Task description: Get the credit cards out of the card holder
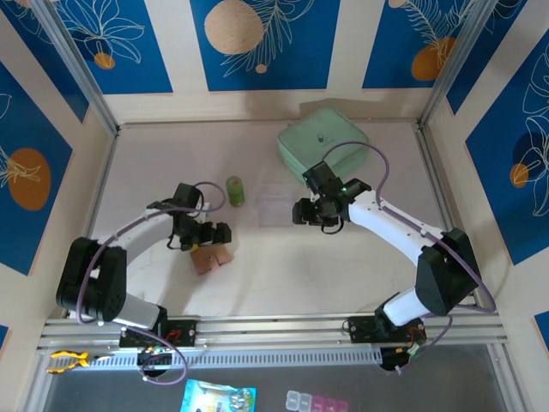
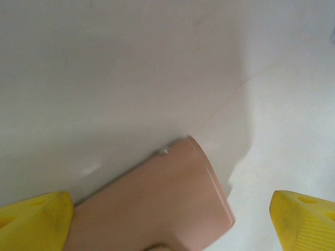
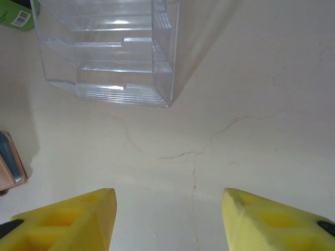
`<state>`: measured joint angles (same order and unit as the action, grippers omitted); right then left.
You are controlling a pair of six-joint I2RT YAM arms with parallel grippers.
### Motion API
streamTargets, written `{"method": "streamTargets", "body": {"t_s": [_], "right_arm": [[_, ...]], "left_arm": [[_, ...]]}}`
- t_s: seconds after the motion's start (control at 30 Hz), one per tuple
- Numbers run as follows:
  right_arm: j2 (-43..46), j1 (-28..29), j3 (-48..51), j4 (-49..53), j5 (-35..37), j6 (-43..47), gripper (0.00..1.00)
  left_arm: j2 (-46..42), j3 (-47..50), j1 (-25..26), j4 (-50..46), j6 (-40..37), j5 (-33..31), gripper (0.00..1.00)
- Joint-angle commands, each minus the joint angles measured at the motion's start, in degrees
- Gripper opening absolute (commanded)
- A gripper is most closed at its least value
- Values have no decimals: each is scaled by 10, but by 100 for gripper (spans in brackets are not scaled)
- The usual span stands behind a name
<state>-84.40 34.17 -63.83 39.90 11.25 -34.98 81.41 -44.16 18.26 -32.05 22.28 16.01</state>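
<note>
The small tan-brown leather card holder point(image 1: 212, 258) lay toward the white worktop's point(image 1: 343, 275) near-left part, below the left gripper point(image 2: 168, 219), whose jaws stood wide apart. The right gripper point(image 3: 167, 219) hung open over bare worktop, near a clear plastic box point(image 3: 104, 52).

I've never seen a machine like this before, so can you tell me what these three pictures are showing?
It is a robot with two arms bolted to a table. The big picture looks down on it from above. The other two pictures come from small cameras on the robot's wrists, so you see its yellow fingers at the bottom. The left gripper is open over a brown wallet. The wallet lies between its fingers, and one finger is clearly away from it. The right gripper is open too, with nothing between its fingers. A clear plastic box sits on the table in front of it. Also on the table are a small green can and a pale green case.
</note>
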Motion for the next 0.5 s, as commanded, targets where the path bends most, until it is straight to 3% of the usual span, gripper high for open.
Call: {"method": "streamTargets", "body": {"t_s": [0.0, 0.23, 0.33, 0.47], "right_arm": [[19, 0, 12, 11, 11, 7, 57], [18, -18, 36, -1, 0, 12, 57], [17, -20, 41, -5, -2, 12, 57], [19, -20, 48, -6, -3, 11, 57]], "left_arm": [[-38, 29, 28, -29, 30, -20, 96], [-103, 46, 107, -74, 80, -92, 96], [-101, 36, 133, -87, 82, -121, 90], [-87, 26, 156, -95, 80, -160, 90]]}}
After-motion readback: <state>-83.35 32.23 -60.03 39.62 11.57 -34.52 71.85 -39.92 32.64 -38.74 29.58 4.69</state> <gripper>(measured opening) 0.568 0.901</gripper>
